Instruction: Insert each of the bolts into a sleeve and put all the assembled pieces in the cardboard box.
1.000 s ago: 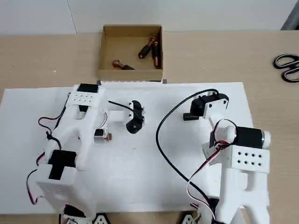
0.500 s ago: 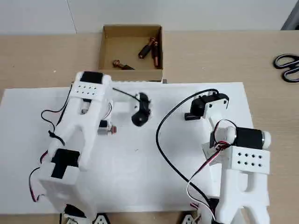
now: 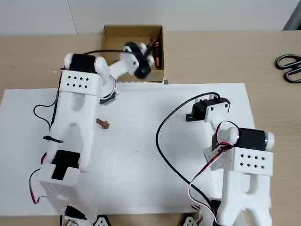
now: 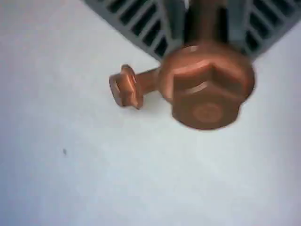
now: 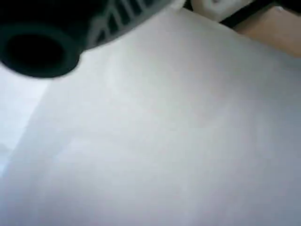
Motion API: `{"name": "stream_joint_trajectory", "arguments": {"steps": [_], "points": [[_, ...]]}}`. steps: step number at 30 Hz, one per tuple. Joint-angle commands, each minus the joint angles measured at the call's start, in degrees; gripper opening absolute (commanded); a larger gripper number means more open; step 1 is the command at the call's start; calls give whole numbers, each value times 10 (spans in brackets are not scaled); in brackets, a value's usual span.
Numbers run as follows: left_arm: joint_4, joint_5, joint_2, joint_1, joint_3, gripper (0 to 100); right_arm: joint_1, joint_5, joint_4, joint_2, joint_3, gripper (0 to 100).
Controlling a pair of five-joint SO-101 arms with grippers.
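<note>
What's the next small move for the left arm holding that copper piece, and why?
Probably lift it a bit higher over the sheet, still gripped, since it has yet to go into a sleeve. The left gripper, shut on the copper piece, sits above the box's near rim, so releasing here might bounce it off the edge. A loose bolt waits on the white sheet.

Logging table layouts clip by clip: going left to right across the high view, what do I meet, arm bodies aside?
loose bolt → left gripper, a held bolt in its jaws, over the white sheet → cardboard box → right gripper → scissors
</note>
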Motion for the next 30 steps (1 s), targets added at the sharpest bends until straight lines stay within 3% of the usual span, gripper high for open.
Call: {"name": "stream_joint_trajectory", "arguments": {"steps": [1, 9, 16, 22, 30], "points": [[11, 85, -55, 4, -25, 6, 6, -29, 19, -15, -62, 6], [11, 220, -292, 30, 44, 7, 2, -114, 34, -26, -113, 6], [11, 262, -426, 27, 161, 6, -7, -119, 27, -171, -111, 6], [7, 324, -491, 27, 189, 6, -31, -133, 7, -233, -96, 2], [-13, 468, -557, 27, 216, 6, -91, -275, -82, -373, 3, 2]]}}
